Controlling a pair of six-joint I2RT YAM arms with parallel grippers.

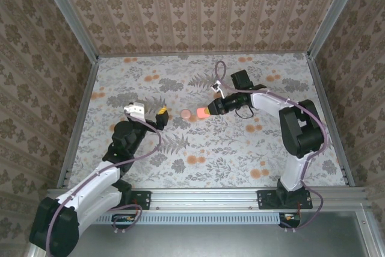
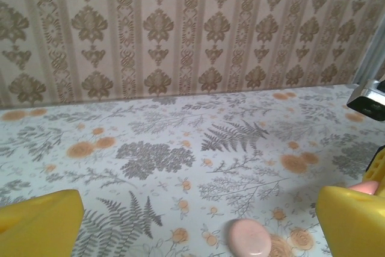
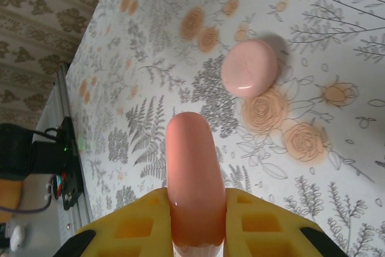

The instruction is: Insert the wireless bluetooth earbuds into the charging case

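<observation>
Worktop: floral print, fenced on three sides by patterned walls.
Right arm: reaches in from the right toward the middle of the worktop.
Left arm: angled in from the near left corner, its tip facing the right arm's.
Left pincer: released, with its yellow fingers spread wide, holding nothing, high over the print.
Right pincer: clenched on a pink rounded piece, with yellow fingers pressed to both flanks.
Pink rounded piece: glossy, seen edge-on, sticking out past the fingertips above the worktop.
Pink disc: lies flat on the worktop between the two pincers, just beyond the held piece's end and apart from it.
Charging case: which of the pink items it is cannot be told.
Earbuds: too small to make out.
</observation>
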